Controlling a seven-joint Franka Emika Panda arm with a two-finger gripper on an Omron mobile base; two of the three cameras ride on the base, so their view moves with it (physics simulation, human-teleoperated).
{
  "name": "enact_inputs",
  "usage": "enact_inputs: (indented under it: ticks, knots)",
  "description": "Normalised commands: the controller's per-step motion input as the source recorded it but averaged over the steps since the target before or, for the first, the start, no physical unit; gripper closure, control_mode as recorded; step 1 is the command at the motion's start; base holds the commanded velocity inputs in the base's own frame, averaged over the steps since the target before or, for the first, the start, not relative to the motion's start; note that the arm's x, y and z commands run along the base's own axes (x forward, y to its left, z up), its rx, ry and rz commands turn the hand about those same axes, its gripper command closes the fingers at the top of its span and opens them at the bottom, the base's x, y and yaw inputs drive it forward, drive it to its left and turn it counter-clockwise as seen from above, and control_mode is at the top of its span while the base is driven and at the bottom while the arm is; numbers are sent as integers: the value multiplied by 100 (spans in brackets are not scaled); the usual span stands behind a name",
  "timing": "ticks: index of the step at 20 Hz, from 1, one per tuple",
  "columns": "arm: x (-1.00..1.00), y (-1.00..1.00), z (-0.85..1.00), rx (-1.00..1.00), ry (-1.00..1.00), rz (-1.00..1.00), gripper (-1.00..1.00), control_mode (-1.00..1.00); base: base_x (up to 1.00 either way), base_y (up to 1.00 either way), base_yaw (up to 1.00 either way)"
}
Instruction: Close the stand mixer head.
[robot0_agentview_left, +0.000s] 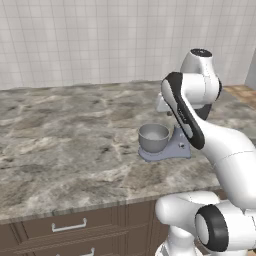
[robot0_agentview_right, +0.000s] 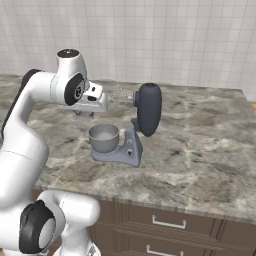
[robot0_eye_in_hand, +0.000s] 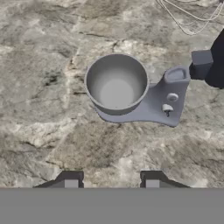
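Note:
The stand mixer head (robot0_agentview_right: 148, 109) is a dark charcoal oblong, tilted up nearly on end above its lavender-grey neck and base (robot0_agentview_right: 127, 150). A wire whisk (robot0_agentview_right: 121, 97) juts from its tip toward my hand. In the hand view the head (robot0_eye_in_hand: 218, 65) shows at the right edge, beside its grey hub (robot0_eye_in_hand: 201, 63). My gripper (robot0_eye_in_hand: 111, 181) hangs open above the steel bowl (robot0_eye_in_hand: 116, 83), nothing between its fingers. From the right base view the gripper (robot0_agentview_right: 84, 113) sits left of the head, apart from it. In the left base view my arm hides most of the mixer behind the bowl (robot0_agentview_left: 153, 137).
The mixer stands on a marbled stone counter (robot0_agentview_right: 200, 150) against a tiled wall. Drawers with silver handles (robot0_agentview_left: 69, 226) run under the counter's front edge. My own upper arm (robot0_agentview_left: 182, 112) crosses in front of the mixer in the left base view.

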Motion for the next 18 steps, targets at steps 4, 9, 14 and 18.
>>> enact_inputs:
  ticks: [4,9,14,18]
  knots:
    - [0,-37,0,0,-1,0,-100,-100,0,0,0]
    - [0,-98,-6,5,-9,-7,-100,-100,0,0,0]
    - [0,-100,-2,9,-20,-2,-100,-100,0,0,0]
    - [0,-100,0,5,-29,0,-100,-100,0,0,0]
